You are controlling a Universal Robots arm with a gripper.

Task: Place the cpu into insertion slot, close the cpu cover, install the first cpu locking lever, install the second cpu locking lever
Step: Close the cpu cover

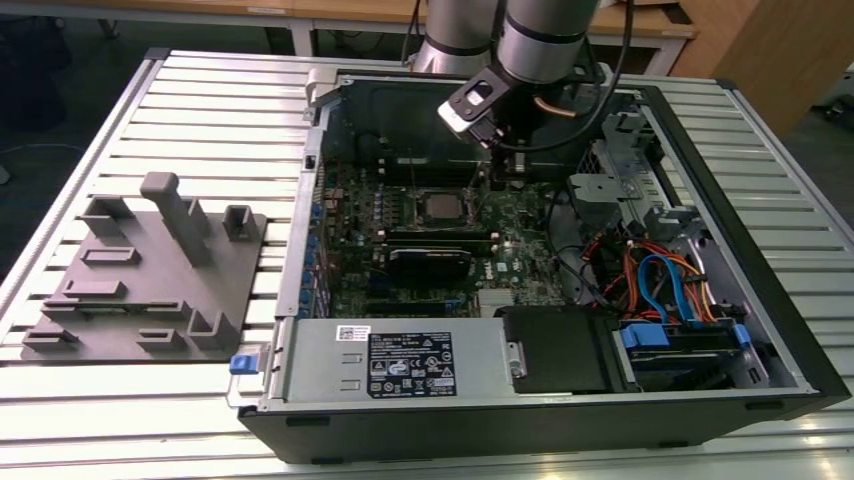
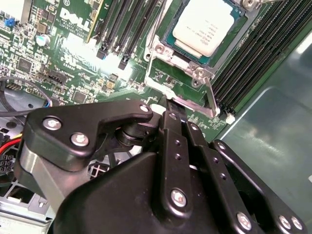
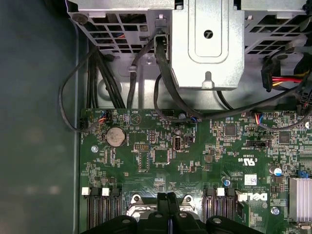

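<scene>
Two fingers of the gripper [image 2: 168, 108] are pressed together with nothing seen between them, tips at the wire lever [image 2: 210, 100]. Beyond, the cpu [image 2: 204, 27] lies flat in the insertion slot [image 2: 163, 48], square, metal face up, print illegible.

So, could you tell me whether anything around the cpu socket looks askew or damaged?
Nothing stands out. The cpu lies flat and square in the insertion slot, and the gripper, jaws together, sits right beside the slot.

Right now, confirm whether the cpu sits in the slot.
Yes: the second wrist view shows the cpu lying flat inside the silver rim of the slot.
</scene>
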